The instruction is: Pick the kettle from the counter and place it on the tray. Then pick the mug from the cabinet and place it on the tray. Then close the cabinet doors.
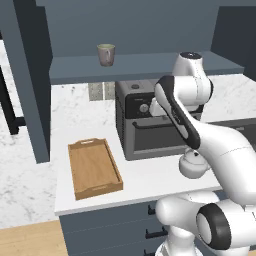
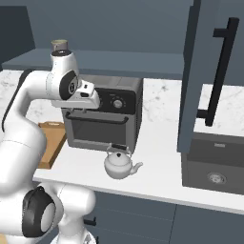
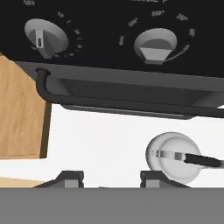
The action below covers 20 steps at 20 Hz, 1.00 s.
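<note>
Claw parted and empty above the tabletop, kettle off to one side of it.

In my hand view the claw (image 3: 109, 176) has its two dark tips standing apart at the bottom edge with nothing between them, and the kettle (image 3: 174, 157) lies at lower right, just past the right-hand tip, not touching. It stands upright on the white marble tabletop (image 2: 157, 167) in front of the black toaster oven (image 2: 102, 114), centre of the right base view. The wooden tray (image 1: 94, 167) sits bare at the left of the left base view. The mug (image 1: 106, 54) stands on the cabinet (image 1: 150, 20) shelf, upper centre there.
</note>
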### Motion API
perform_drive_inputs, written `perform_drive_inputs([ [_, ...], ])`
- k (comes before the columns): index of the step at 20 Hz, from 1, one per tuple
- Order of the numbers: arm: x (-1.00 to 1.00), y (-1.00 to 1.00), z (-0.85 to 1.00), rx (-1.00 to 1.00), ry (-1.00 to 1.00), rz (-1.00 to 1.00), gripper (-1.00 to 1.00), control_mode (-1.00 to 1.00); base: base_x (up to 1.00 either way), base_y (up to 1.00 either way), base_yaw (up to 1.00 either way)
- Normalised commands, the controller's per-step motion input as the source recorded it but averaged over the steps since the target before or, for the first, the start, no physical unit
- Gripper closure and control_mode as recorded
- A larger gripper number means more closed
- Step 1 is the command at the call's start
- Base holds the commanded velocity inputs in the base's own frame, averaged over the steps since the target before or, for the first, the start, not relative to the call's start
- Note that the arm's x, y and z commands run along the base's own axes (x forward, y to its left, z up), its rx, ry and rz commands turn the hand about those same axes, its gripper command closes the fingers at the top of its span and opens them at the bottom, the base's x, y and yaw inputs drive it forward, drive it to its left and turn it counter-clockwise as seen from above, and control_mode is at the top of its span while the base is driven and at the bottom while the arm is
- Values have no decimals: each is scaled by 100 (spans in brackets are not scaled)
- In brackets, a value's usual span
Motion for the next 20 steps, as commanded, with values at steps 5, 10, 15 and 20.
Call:
perform_drive_inputs([
  [5,-19,-5,-10,0,-11,-1,-100,-100,0,0,0],
  [10,-42,-45,-30,0,-21,0,-100,-100,0,0,0],
  [15,-4,-75,-21,0,-5,3,-100,-100,0,0,0],
  [20,9,-66,-17,0,4,6,-100,-100,0,0,0],
])
